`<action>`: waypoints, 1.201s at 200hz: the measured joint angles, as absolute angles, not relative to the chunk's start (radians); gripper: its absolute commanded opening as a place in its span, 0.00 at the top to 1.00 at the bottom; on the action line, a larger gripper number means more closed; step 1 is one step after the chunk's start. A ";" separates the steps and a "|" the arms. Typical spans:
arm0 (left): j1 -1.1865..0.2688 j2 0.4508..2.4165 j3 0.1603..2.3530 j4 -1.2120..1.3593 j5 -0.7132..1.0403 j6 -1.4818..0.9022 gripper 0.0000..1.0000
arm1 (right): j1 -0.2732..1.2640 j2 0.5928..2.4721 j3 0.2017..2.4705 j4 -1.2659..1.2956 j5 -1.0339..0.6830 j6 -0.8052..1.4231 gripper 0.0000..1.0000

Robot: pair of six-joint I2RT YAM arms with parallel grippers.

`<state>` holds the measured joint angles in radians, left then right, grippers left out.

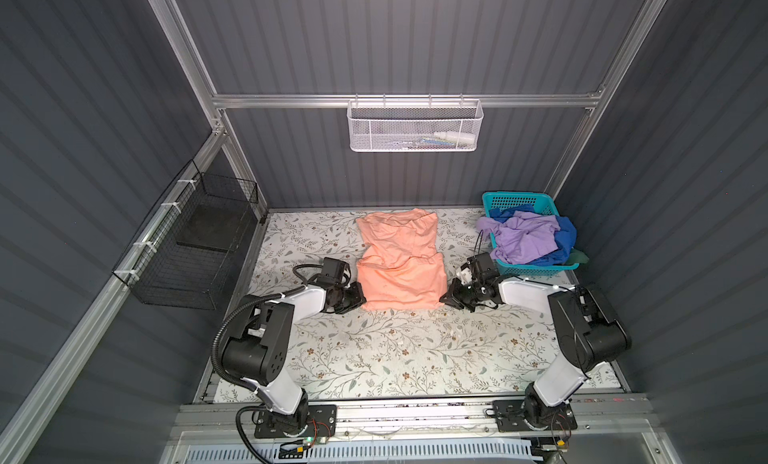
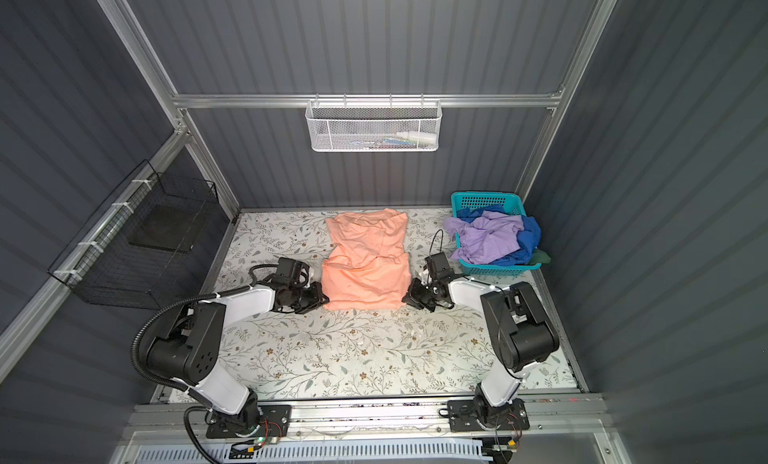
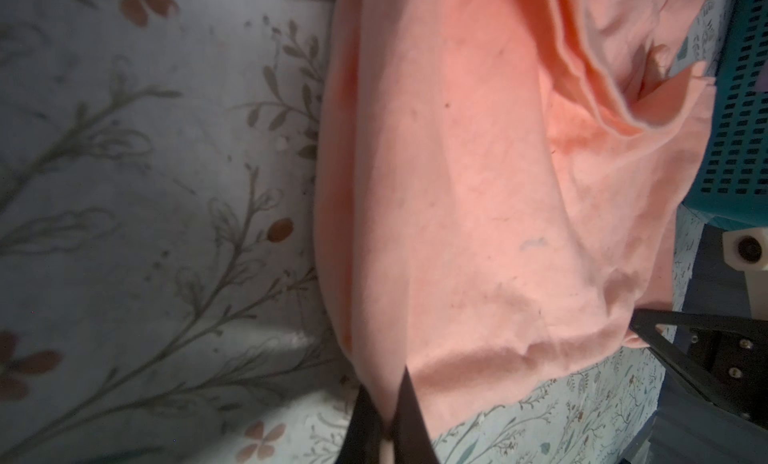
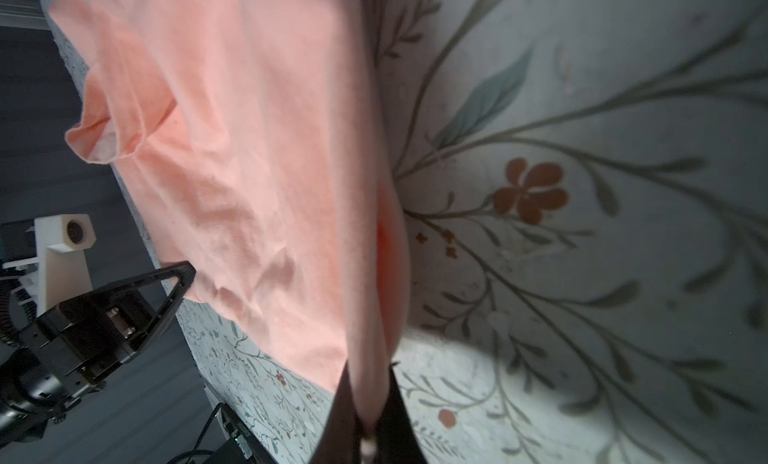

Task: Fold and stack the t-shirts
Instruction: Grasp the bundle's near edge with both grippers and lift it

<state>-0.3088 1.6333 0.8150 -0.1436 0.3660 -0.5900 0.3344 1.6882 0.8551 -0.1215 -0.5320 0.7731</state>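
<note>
A peach-orange t-shirt (image 1: 399, 258) (image 2: 365, 258) lies partly folded on the floral table, plain side up, in both top views. My left gripper (image 1: 360, 301) (image 2: 324, 301) is shut on its near left corner; in the left wrist view the cloth (image 3: 457, 191) is pinched between the dark fingers (image 3: 409, 416). My right gripper (image 1: 444, 300) (image 2: 406, 300) is shut on the near right corner, and the right wrist view shows the shirt (image 4: 249, 170) gathered into the fingers (image 4: 399, 420). Lavender (image 1: 523, 237) and royal blue (image 1: 565, 233) t-shirts lie heaped in the basket.
The teal basket (image 1: 536, 268) (image 2: 498, 268) stands at the back right, close behind my right wrist. A black wire bin (image 1: 195, 245) hangs on the left wall and a white mesh basket (image 1: 415, 127) on the back rail. Floral table surface (image 1: 395, 349) stretches toward the near edge.
</note>
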 measured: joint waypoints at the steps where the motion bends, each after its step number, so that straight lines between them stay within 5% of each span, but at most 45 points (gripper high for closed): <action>1: -0.309 1.632 0.815 -0.145 0.366 -0.589 1.00 | 0.334 1.687 0.855 -0.122 -0.532 0.773 1.00; 104: -0.309 1.277 0.891 -0.402 0.364 -0.538 1.00 | 0.378 1.331 0.866 -0.301 -0.505 0.773 1.00; 240: -0.315 0.830 0.776 -0.551 0.374 -0.637 1.00 | 0.675 0.988 0.862 -0.561 -0.245 0.884 1.00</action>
<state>-0.3145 0.8299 0.7761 -0.5510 0.3744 -0.6373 0.6746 0.9878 0.8623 -0.5610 -0.2455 0.8837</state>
